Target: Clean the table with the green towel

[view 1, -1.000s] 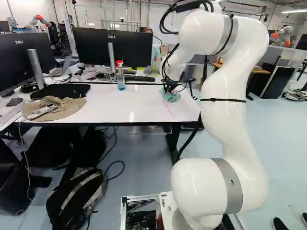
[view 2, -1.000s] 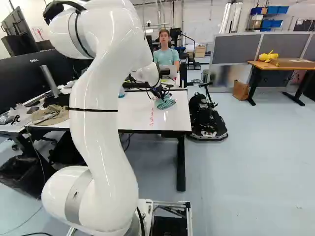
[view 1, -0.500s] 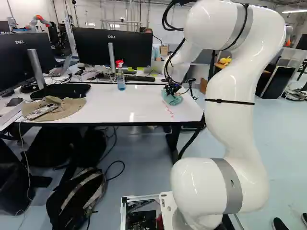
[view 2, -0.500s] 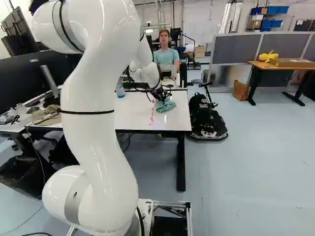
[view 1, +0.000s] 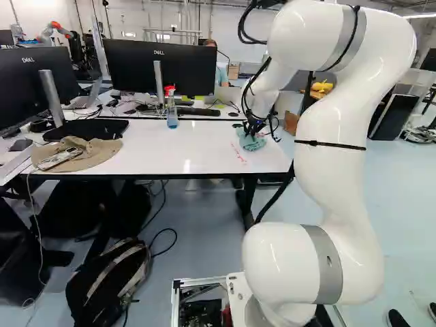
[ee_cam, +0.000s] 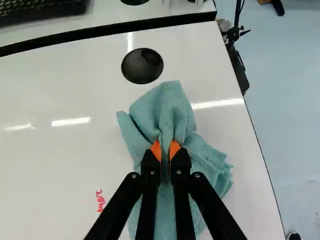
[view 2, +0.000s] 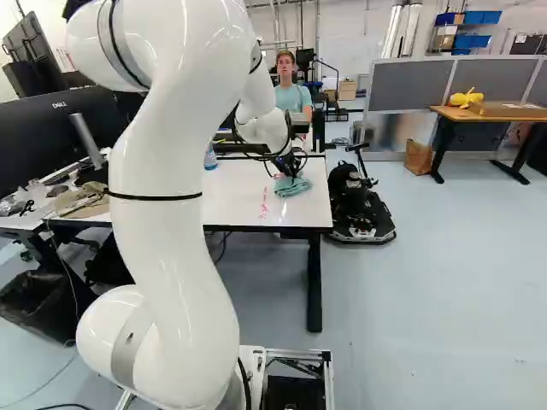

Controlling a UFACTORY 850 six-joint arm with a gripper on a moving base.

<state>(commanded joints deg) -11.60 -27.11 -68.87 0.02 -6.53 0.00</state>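
Wrist view: my black two-fingered gripper (ee_cam: pixel 165 150) pinches the bunched green cloth towel (ee_cam: pixel 164 111); red handwritten marks (ee_cam: pixel 100 201) lie left and rearward, so I'd wipe that way.

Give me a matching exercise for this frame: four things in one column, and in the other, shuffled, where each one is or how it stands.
Things:
1. Green towel
2. Spray bottle
3. Brimmed hat
4. Red writing

Places and states:
A. Lying with a phone-like object on top of it
B. Marked on the white tabletop
C. Pinched between the two fingers of the gripper
D. Standing upright, with a red top

Right pairs: 1-C, 2-D, 3-A, 4-B
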